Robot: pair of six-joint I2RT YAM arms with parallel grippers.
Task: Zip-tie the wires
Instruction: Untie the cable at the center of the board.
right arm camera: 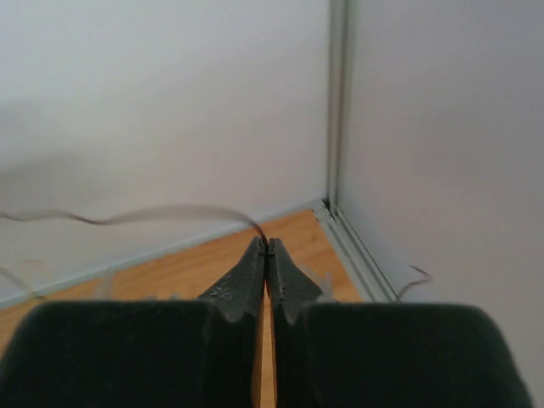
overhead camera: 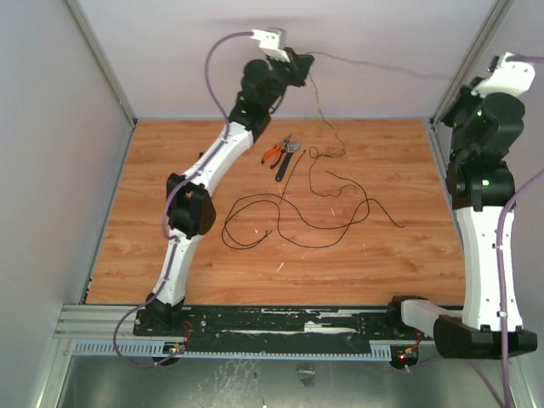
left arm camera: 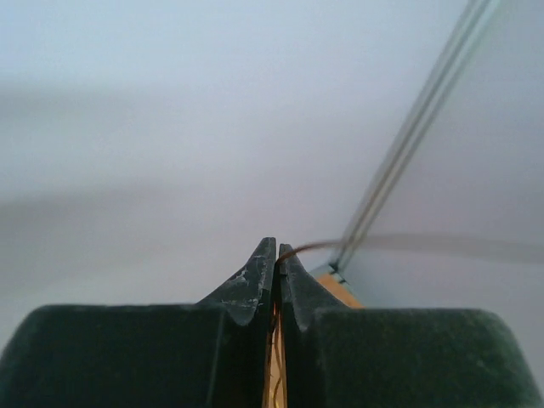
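Left gripper (left arm camera: pixel 277 247) is pressed shut on the wires (left arm camera: pixel 299 246). A brown strand sits between the fingertips and leaves to the right, blurring out toward the wall corner. Right gripper (right arm camera: pixel 267 245) is also pinched shut on the wire, with a thin strand running out of its tips and off to the left in a shallow wave.

From the top view:
- Left arm is stretched to the far wall, its tool raised above the table's (overhead camera: pixel 170 255) back edge.
- Right arm stands tall at the right side, its tool up near the back right corner.
- One faint length of wire spans the air between the two grippers, across the back wall.
- Another strand drops from the left gripper to the wood, kinks near the back edge, then spreads out.

Wire look: very thin, black-brown, limp. Most of it lies mid-table in a few big loose loops that cross each other, with one tail trailing right. It is not bundled.

Zip tie (overhead camera: pixel 283 168) is a short straight black strip. It lies flat near the back centre, just beside orange-handled pliers (overhead camera: pixel 274 153), with its near end by the top of the loops. Whether it touches the pliers can't be told. Neither gripper is near it.
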